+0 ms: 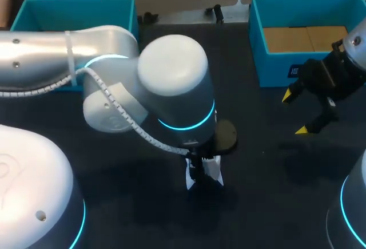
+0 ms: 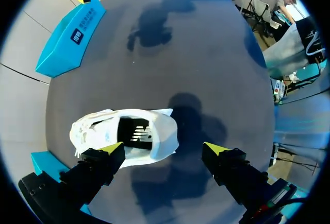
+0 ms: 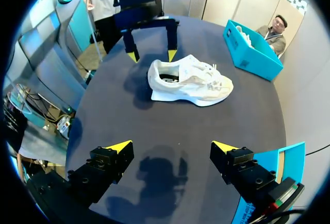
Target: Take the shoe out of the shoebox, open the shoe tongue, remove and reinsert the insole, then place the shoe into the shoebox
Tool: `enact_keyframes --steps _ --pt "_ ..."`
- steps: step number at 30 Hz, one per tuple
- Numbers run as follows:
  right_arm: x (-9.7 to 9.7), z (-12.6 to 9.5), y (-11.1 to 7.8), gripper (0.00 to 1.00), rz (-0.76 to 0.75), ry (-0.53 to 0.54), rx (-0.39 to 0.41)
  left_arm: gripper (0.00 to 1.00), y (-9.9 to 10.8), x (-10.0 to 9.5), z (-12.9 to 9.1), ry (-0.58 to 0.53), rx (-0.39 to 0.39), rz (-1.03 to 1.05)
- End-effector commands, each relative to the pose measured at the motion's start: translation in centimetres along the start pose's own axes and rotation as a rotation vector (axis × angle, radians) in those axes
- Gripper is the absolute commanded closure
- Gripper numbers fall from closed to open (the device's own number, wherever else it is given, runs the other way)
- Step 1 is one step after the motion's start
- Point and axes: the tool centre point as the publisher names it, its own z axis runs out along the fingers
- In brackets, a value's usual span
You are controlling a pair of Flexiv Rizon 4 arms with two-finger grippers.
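Far left: left shoebox, blue and open-topped, at the far edge of the dark worktop. The right wrist view shows something white lying in it, too small to name.

Left arm: comes in from the left and reaches to the middle of the worktop, wrist pointing down.

Left end effector: fingers spread wide, holding nothing. It hangs over the heel end of the shoe. One yellow fingertip sits at the edge of the heel collar; whether it touches cannot be told. The other fingertip is well clear of the shoe, over bare worktop.

Shoe: white, laced, upright on its sole in the middle of the worktop, outside both boxes. The mouth is open and dark inside. In the head view only a white sliver shows below the arm's wrist.

Right end effector: fingers spread wide, holding nothing, touching nothing. It hovers to the right of the shoe, well apart from it, just on the near side of the right shoebox.

Far right: right shoebox, blue and open-topped, with a brown cardboard floor showing inside. Its near wall carries a dark label with white print, too small to make out.
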Motion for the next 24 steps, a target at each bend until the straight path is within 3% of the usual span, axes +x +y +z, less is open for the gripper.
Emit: enact_keyframes --steps 1,11,24 --pt "0.1 0.1 0.0 0.0 0.001 -0.002 0.003 0.0 -1.0 0.1 2.1 0.019 -0.024 -0.012" --pt "0.1 0.1 0.0 0.0 0.001 -0.002 0.003 0.0 -1.0 0.2 4.8 0.041 -0.07 -0.023" --pt "0.1 0.1 0.0 0.0 0.001 -0.002 0.003 0.0 -0.3 0.0 6.6 0.071 -0.117 -0.017"
